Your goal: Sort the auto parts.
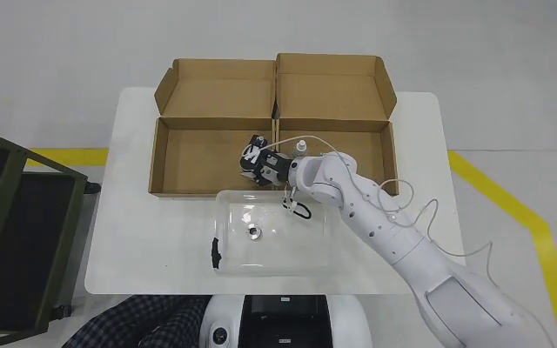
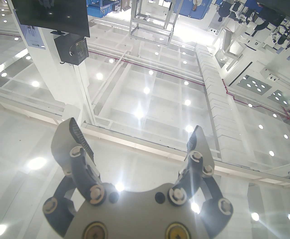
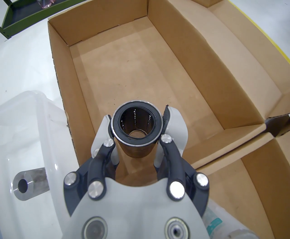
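right claw [image 3: 138, 118]: clenched on the bearing [image 3: 137, 126], a finger [image 3: 175, 123] on each side of the barrel, open bore facing the wrist camera.
bearing position: held over the left box [image 3: 126, 68], toward the side next to the right box [image 3: 260, 181], clear of the cardboard.
handling: steel shell, so likely dense and rigid with no crush risk. The barrel is smooth and round, so it can probably slip or pivot between flat pads. Best hold is mid-barrel across the diameter, as now. Ball rows show inside the bore, so keep it clean and set it down rather than drop it.
sleeve [image 3: 29, 184]: plain metal tube standing on end in the bin [image 3: 27, 126], well apart from the bearing. Probably also heavy and stiff, and will roll if tipped over. Take it across the round body.
left claw [image 2: 134, 126]: released, spread wide, holding nothing, aimed up at the ceiling [image 2: 158, 95].
bin position: clear plastic, just in front of the boxes. Can't tell if it touches them.
surface [image 1: 130, 217]: white, smooth, rounded corners. Boxes sit side by side at the far side, lids folded back.
room: pale floor with yellow tape [image 1: 496, 187], green rack [image 1: 35, 244] off the surface's left edge, grid ceiling with many lights [image 2: 146, 90], dark screen [image 2: 49, 15] high up.
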